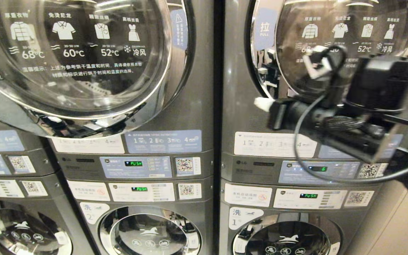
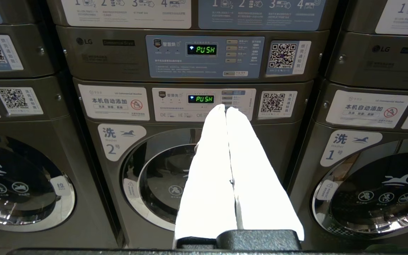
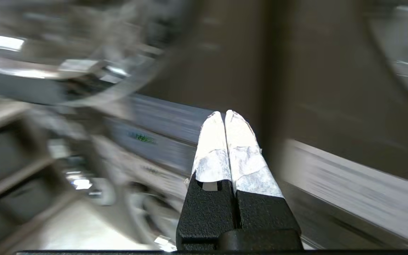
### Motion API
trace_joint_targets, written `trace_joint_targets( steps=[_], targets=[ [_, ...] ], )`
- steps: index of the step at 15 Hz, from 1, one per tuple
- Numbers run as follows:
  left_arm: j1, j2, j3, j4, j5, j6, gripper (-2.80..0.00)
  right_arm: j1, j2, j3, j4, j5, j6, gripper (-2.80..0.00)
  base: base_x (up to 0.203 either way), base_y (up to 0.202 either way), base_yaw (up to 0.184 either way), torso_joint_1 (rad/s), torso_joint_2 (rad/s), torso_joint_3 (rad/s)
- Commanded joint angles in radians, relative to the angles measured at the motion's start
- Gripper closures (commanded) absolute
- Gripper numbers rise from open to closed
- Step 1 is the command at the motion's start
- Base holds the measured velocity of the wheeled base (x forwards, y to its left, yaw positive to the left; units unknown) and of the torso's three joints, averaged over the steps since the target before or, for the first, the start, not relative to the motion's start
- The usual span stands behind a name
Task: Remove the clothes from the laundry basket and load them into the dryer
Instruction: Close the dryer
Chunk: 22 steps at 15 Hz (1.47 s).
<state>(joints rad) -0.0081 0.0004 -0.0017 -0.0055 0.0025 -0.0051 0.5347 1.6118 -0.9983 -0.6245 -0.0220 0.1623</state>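
Note:
Two grey dryers fill the upper head view, each with a round glass door: an ajar one on the left and a closed one on the right, which carries a blue pull label on its rim. My right gripper is raised in front of the right dryer, below that label, pointing left. Its white-taped fingertips are shut and hold nothing. My left gripper is also shut and empty, and it faces washer number 2. The clothes and the laundry basket are out of view.
Control panels with green PUSH displays sit between the dryers and the washers below them. A black cable loops down from my right arm. A beige wall shows at the lower right.

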Motion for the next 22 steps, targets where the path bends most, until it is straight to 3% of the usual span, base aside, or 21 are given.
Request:
trace_joint_targets(
  steps=[1,3,5,7,10,14,17,22],
  targets=[
    [0.000,0.000,0.000,-0.001,0.001,-0.001,0.00,-0.186,-0.275,0.217,0.002,0.061,-0.011,0.00,0.000,0.000,0.000,0.000,0.00,0.000],
    [0.000,0.000,0.000,-0.001,0.001,-0.001,0.00,-0.296,-0.442,0.443,0.013,0.094,-0.044,0.00,0.000,0.000,0.000,0.000,0.00,0.000],
    [0.000,0.000,0.000,-0.001,0.001,-0.001,0.00,-0.364,-0.590,0.615,0.021,0.046,-0.104,0.00,0.000,0.000,0.000,0.000,0.00,0.000],
    [0.000,0.000,0.000,-0.001,0.001,-0.001,0.00,-0.399,-0.740,0.769,0.055,-0.001,-0.182,0.00,0.000,0.000,0.000,0.000,0.00,0.000],
    [0.000,0.000,0.000,-0.001,0.001,0.000,0.00,-0.420,-0.924,0.946,0.126,-0.027,-0.230,0.00,0.000,0.000,0.000,0.000,0.00,0.000],
    [0.000,0.000,0.000,-0.001,0.001,0.000,0.00,-0.458,-1.164,0.994,0.402,-0.022,-0.258,0.00,0.000,0.000,0.000,0.000,0.00,0.000],
    [0.000,0.000,0.000,-0.001,0.001,-0.001,0.00,-0.514,-1.373,0.993,0.584,0.028,-0.280,0.00,0.000,0.000,0.000,0.000,0.00,0.000],
    [0.000,0.000,0.000,-0.001,0.001,0.000,0.00,-0.542,-1.613,0.987,0.648,0.055,-0.312,0.00,0.000,0.000,0.000,0.000,0.00,0.000]
  ],
)
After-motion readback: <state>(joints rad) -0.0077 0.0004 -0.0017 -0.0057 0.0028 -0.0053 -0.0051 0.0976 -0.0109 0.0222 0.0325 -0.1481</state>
